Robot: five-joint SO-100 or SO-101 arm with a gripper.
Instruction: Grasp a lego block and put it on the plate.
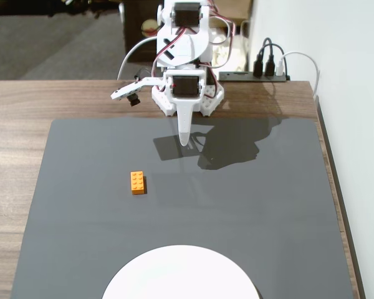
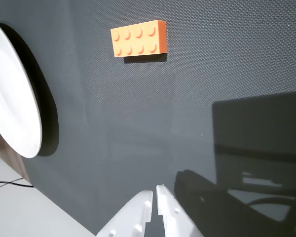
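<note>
Fixed view first: the arm sits folded at the far edge of the wooden table [image 1: 25,106], its white gripper [image 1: 184,138] pointing down over the back part of a dark grey mat [image 1: 268,205]. Nothing is between the fingers. In the wrist view the two white fingertips [image 2: 147,203] lie almost against each other, with only a thin slit between them, so the gripper reads as closed and empty. This looks like a rest pose, with the reach just begun.

The lego block [image 1: 138,182] lies flat on the mat, studs up, well apart from the gripper and to the left of it in the fixed view, between the arm's base and the plate [image 1: 181,277]. It stands alone with free mat on every side, so the fingers should have room to come down around it. Its long side runs roughly towards the plate in the fixed view; the wrist would probably need to turn so the fingers close across the narrow width, though the exact angle is hard to judge from here.

The plate rests at the near edge of the mat, partly cut off by the frame in the fixed view and seen only as a white arc [image 2: 12,98] at the left of the wrist view. What shows of it is bare; the hidden part cannot be judged. The block is not yet on it, so the whole task remains: open the jaws, reach, grip, carry, release.
</note>
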